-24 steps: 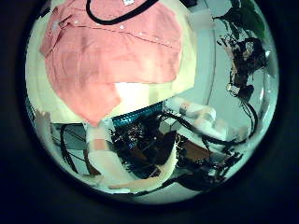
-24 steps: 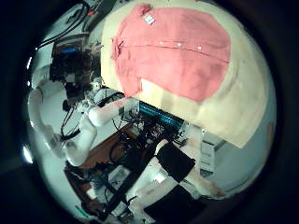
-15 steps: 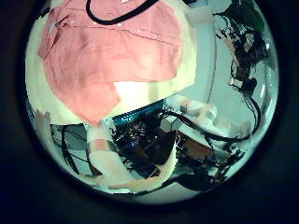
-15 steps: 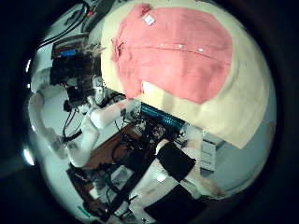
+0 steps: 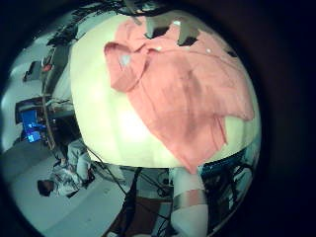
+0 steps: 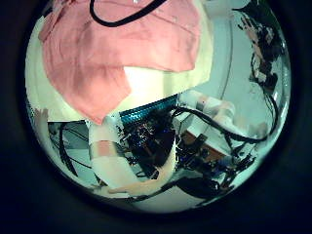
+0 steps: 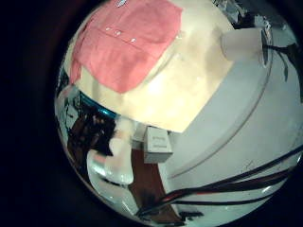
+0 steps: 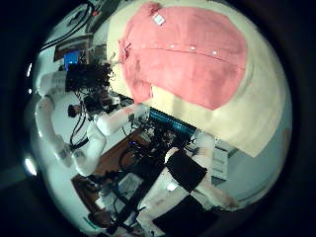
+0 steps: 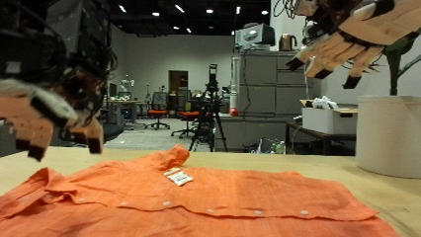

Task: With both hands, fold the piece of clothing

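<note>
Orange shirt [image 9: 185, 197] flat; palm views show its table [image 8: 247, 109].

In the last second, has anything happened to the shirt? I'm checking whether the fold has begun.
Not begun. The left hand has shifted, since its thumb-side palm view slid across the table; the right hand hardly moved. The orange button-up shirt lies spread flat on the pale table as before, touched by neither hand, both hanging open above it.

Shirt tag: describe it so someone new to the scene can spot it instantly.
Start at the table, covered mostly by the orange shirt spread flat. Go to the sleeve end at the edge farthest from the camera. Just inside it lies the small white tag, the only white patch on the orange cloth.
</note>
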`<state>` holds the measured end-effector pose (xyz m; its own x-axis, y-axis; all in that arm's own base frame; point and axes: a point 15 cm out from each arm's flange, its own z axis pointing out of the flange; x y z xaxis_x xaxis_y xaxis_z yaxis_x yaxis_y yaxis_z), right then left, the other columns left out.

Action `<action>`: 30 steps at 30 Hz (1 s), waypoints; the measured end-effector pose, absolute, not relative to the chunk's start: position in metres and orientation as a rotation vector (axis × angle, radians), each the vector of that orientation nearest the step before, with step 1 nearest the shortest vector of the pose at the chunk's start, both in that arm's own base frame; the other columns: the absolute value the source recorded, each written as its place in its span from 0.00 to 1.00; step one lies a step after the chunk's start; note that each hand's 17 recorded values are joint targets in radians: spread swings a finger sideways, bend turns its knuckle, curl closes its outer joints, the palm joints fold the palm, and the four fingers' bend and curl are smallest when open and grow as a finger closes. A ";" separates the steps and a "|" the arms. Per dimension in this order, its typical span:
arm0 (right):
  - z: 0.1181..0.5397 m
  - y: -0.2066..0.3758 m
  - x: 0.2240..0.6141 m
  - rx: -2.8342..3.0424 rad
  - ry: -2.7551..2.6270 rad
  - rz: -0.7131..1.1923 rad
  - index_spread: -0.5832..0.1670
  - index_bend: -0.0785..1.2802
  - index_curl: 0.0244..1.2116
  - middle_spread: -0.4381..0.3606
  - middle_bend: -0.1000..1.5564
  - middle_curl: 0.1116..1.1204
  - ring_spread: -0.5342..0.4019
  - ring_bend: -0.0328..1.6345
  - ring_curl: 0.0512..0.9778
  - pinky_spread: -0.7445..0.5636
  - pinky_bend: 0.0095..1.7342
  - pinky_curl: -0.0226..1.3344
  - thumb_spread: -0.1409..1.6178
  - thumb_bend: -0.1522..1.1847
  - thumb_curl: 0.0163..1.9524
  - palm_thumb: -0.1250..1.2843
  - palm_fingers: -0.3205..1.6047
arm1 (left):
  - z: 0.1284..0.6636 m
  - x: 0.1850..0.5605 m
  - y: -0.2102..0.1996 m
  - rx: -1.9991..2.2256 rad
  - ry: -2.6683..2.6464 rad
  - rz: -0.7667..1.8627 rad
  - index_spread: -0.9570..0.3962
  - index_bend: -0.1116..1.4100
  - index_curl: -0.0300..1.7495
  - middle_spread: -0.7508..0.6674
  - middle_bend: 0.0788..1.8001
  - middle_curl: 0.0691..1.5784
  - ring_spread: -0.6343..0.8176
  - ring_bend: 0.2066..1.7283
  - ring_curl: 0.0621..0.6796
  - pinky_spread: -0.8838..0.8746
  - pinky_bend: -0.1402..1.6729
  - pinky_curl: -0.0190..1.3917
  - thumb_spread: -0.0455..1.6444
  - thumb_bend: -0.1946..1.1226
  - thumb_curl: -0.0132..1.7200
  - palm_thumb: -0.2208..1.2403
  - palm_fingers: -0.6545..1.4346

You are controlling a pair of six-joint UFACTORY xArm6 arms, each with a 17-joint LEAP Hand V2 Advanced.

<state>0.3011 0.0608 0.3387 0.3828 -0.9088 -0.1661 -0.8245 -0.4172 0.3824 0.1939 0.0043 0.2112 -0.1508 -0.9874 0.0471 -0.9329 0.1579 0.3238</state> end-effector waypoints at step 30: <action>0.318 0.060 0.302 2.378 -1.513 -0.562 0.33 0.18 0.21 0.64 0.17 0.19 0.81 0.16 0.24 0.79 0.17 0.26 0.74 0.10 0.13 0.48 0.17 | 0.123 0.219 0.009 1.707 -2.507 -0.524 0.69 0.18 0.21 0.78 0.04 0.08 0.84 0.15 0.29 0.79 0.23 0.25 0.54 0.12 0.19 0.24 0.31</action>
<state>0.3019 0.0605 0.3178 0.3803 -0.9074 -0.1788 -0.8042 -0.4200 0.4206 0.2185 0.0086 0.1229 -0.3837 -0.9133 -0.1367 -0.8916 0.3279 0.3122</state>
